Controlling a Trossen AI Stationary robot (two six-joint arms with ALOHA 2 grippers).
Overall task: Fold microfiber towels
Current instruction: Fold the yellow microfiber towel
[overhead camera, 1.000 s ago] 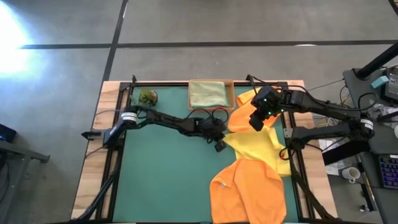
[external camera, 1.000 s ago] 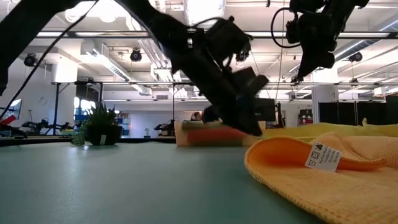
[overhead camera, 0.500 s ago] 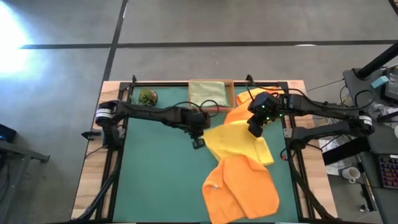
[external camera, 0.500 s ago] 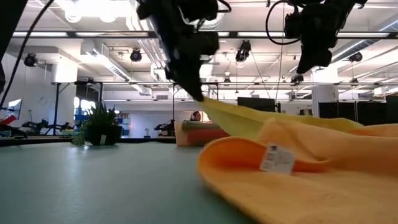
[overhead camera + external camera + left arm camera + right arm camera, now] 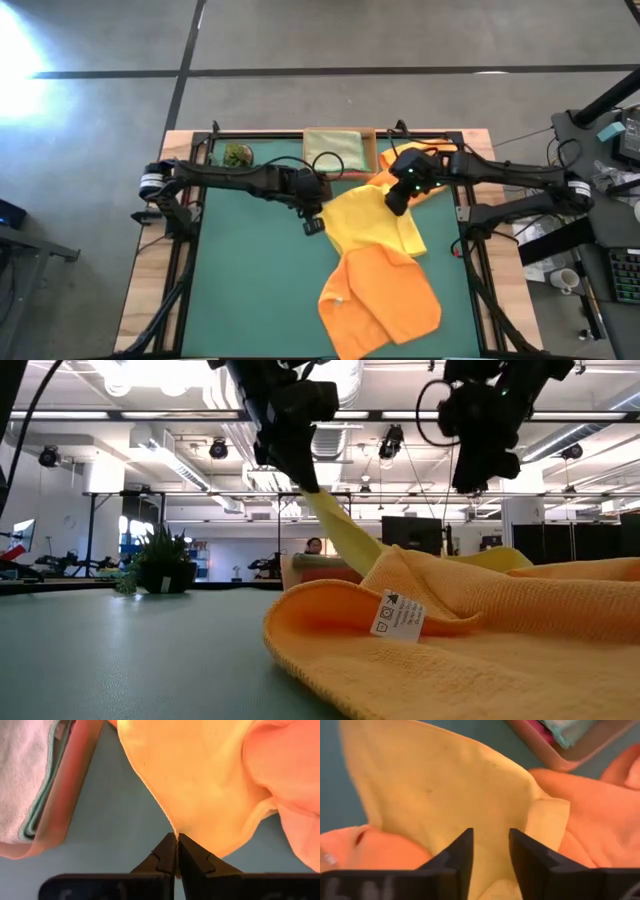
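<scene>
The left end effector [image 5: 313, 224], clamped on a corner of the yellow towel [image 5: 370, 220], has drawn it further toward frame centre-left than before. The orange towel [image 5: 380, 305] trailed along at lower centre. The right end effector [image 5: 395, 203] hovers above the yellow towel with fingers apart.

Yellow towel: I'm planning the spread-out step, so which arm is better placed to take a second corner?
Right. The right gripper hangs open directly above the yellow towel, free to grasp. The left gripper is already shut on a towel corner, held off the table.
</scene>
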